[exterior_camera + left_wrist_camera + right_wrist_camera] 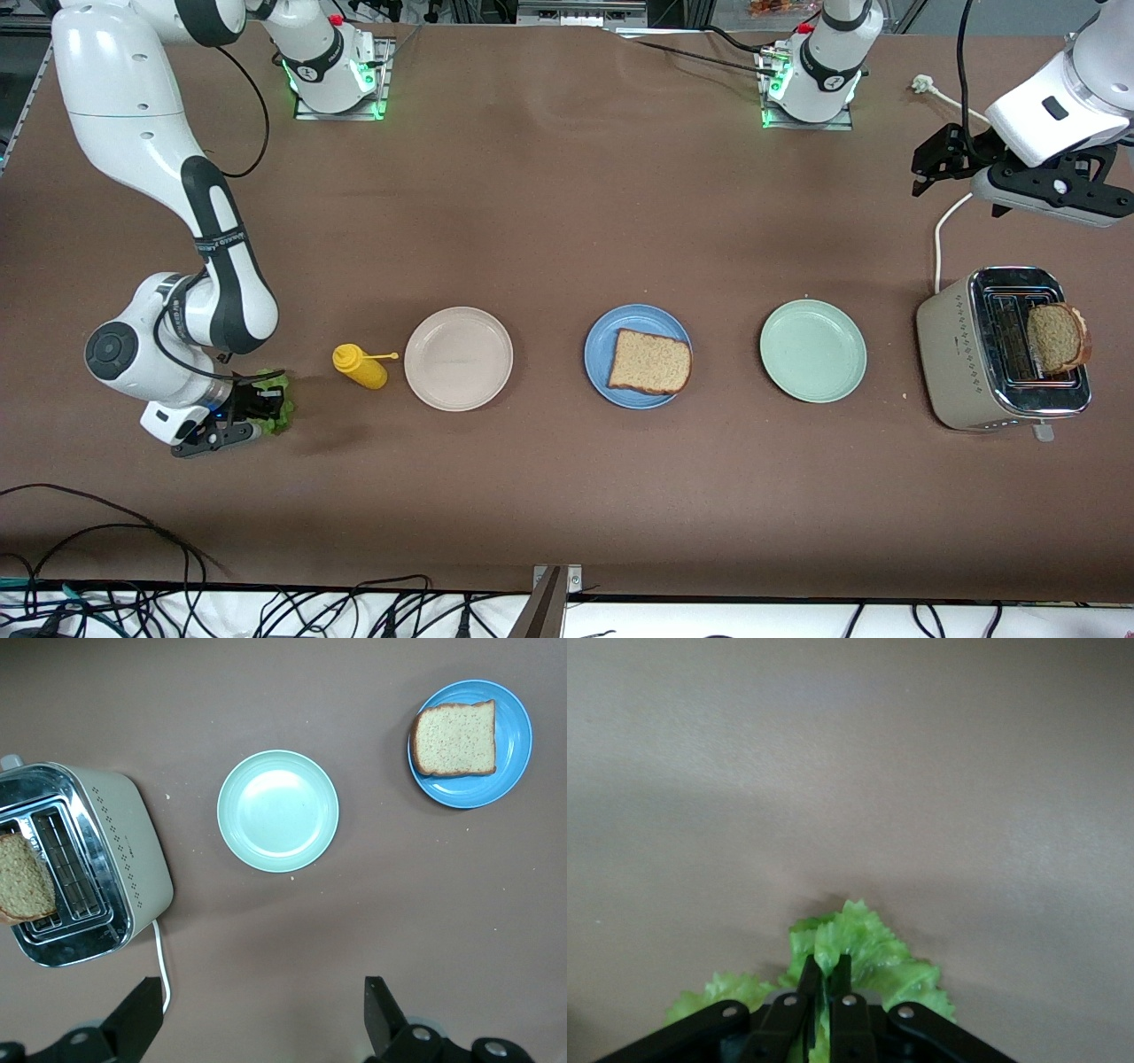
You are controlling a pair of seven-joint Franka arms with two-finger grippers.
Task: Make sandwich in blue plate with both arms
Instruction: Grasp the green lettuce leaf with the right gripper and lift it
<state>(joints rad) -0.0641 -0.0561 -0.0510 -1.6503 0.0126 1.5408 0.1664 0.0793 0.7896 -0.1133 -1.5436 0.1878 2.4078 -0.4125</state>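
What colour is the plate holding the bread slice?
Medium blue; the blue plate with its bread slice shows best in the left wrist view.

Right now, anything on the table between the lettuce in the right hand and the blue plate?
Yes. The right hand is shut on the lettuce; between it and the blue plate sit the yellow mustard bottle and the cream plate. A carry above both would likely pass.

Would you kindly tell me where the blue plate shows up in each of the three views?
Front view: blue plate mid-table, between the cream plate and green plate, bread slice on it.
Left wrist view: upper corner of the picture, beside the green plate.
Right wrist view: not in it.
Shared landmark: the green plate, in the front and left wrist views.
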